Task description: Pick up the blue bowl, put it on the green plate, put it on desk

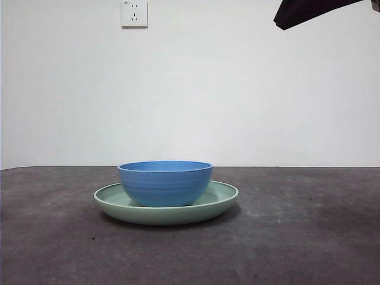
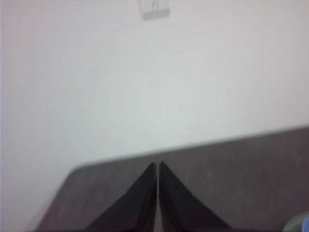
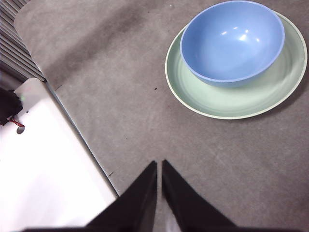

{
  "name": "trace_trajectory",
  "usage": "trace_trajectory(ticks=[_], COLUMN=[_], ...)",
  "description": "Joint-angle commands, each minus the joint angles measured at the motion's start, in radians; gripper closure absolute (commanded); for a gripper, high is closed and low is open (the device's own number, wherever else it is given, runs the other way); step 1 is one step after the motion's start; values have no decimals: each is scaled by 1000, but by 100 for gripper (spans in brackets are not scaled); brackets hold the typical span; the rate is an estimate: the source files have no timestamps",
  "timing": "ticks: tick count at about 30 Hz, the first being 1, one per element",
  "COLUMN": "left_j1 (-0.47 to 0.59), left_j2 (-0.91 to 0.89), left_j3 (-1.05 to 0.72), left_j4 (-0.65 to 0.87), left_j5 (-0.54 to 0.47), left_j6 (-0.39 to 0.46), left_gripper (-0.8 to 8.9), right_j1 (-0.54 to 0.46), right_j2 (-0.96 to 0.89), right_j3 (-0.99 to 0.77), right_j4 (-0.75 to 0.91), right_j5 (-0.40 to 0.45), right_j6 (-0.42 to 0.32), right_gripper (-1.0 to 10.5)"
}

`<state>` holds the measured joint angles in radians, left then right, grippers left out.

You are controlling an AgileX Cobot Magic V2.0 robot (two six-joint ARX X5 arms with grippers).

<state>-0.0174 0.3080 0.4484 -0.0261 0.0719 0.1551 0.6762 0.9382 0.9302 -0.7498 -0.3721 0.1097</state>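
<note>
The blue bowl point(image 1: 165, 183) stands upright inside the green plate point(image 1: 222, 199), which rests on the desk point(image 1: 297, 237). The right wrist view shows the bowl point(image 3: 231, 41) on the plate point(image 3: 217, 99) from above, with the desk point(image 3: 120, 96) around them. My right gripper point(image 3: 159, 164) is shut and empty, held high above the desk and well away from the bowl. My left gripper point(image 2: 157, 165) is shut and empty, pointing toward the white wall over the desk point(image 2: 241, 169). A black arm tip point(image 1: 309, 12) shows at the top right of the front view.
A white wall with a socket point(image 1: 134, 13) stands behind the desk. In the right wrist view a white panel point(image 3: 43, 169) and a ribbed strip point(image 3: 14, 48) border the desk's edge.
</note>
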Motion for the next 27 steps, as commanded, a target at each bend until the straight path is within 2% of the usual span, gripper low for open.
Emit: trace_trajectory(ticks=[1, 6, 12, 18, 27], left_j1=[17, 40, 44, 44, 44], left_j2=[-46, -146, -237, -303, -305], left_j3=[-84, -249, -359, -414, -430], left_j4=[8, 7, -11, -45, -154], left_j5=[-5, -5, -5, -5, -5], left_j6=[17, 15, 13, 13, -11], left_gripper=[804, 804, 804, 804, 804], right_j1=[10, 10, 10, 10, 10], right_j2=[6, 6, 6, 6, 6], right_j3=[6, 6, 6, 6, 6], right_j4=[10, 10, 10, 10, 10], right_j5=[-1, -1, -1, -1, -1], right_j6=[10, 9, 9, 9, 10], right_gripper=[936, 936, 936, 936, 936])
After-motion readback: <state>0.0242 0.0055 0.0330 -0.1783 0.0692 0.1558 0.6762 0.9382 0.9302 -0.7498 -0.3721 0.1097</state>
